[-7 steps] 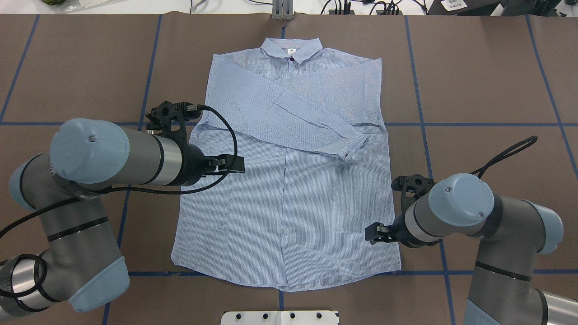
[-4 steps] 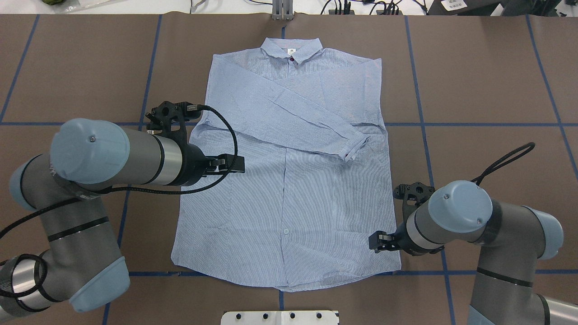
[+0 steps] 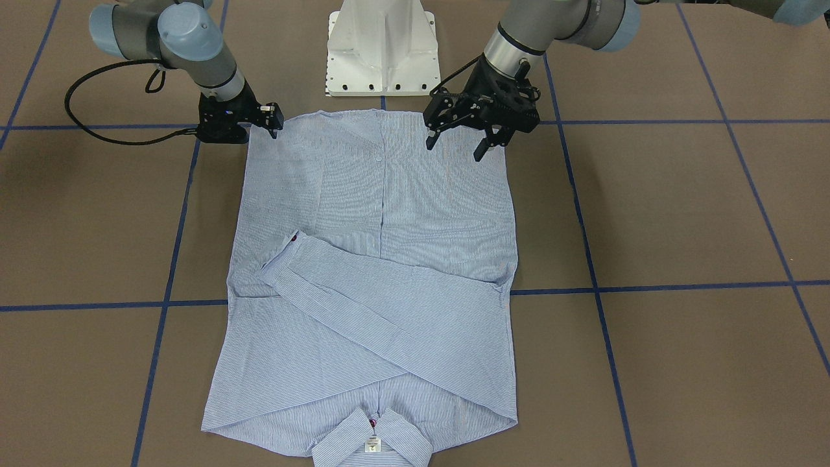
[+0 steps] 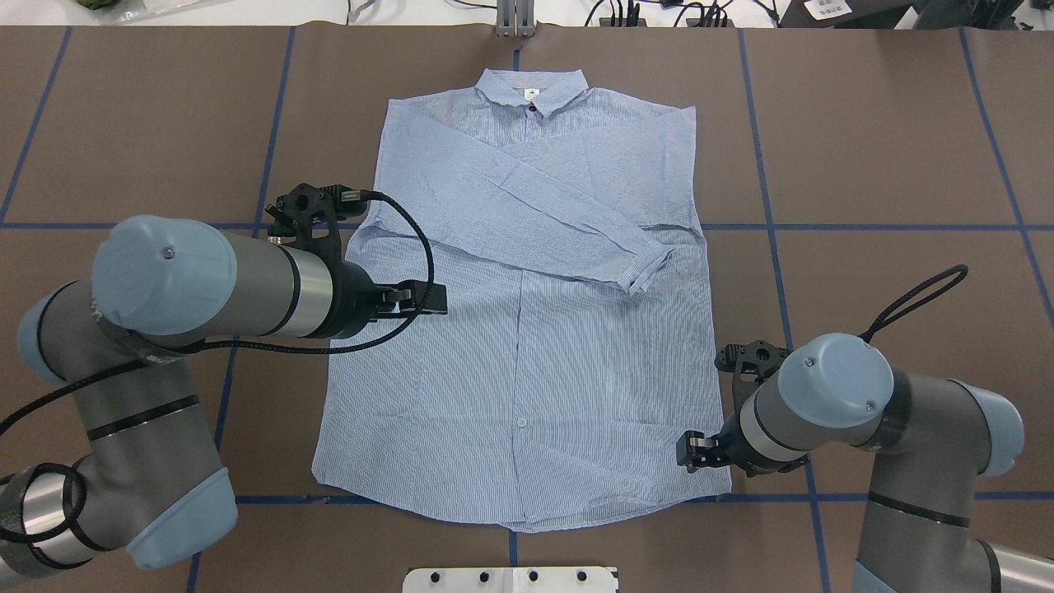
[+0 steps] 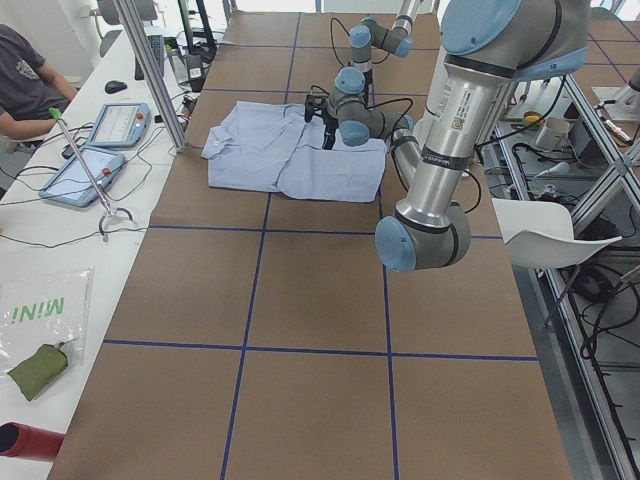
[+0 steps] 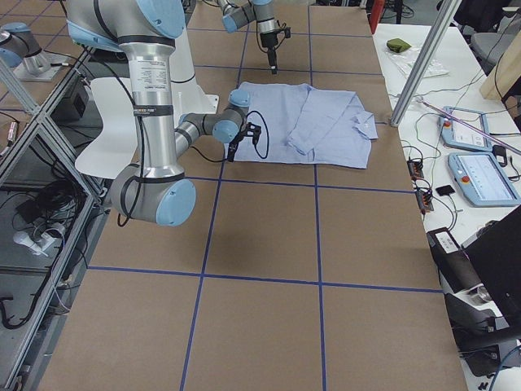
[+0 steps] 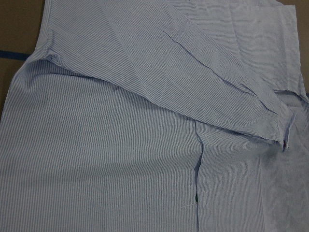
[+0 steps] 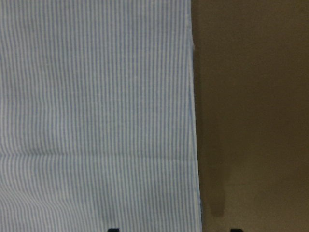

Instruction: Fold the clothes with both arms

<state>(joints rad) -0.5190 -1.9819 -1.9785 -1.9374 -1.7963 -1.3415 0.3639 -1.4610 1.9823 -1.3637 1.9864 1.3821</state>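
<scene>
Brown desk (image 4: pixel 865 148) with blue tape lines (image 4: pixel 906 226) carries the shirt (image 4: pixel 527 371) flat, one sleeve (image 4: pixel 543 214) folded across its chest. Left claw (image 3: pixel 454 148) hangs above the shirt's left half, fingers spread wide. Right claw (image 4: pixel 690 451), also wide, straddles the shirt's right edge near the hem.

Two silver-grey tube arms, left arm (image 4: pixel 263 284) and right arm (image 4: pixel 922 408), are wearing light-blue joint caps (image 4: pixel 160 272) and trailing looping black cables (image 4: pixel 280 351).
</scene>
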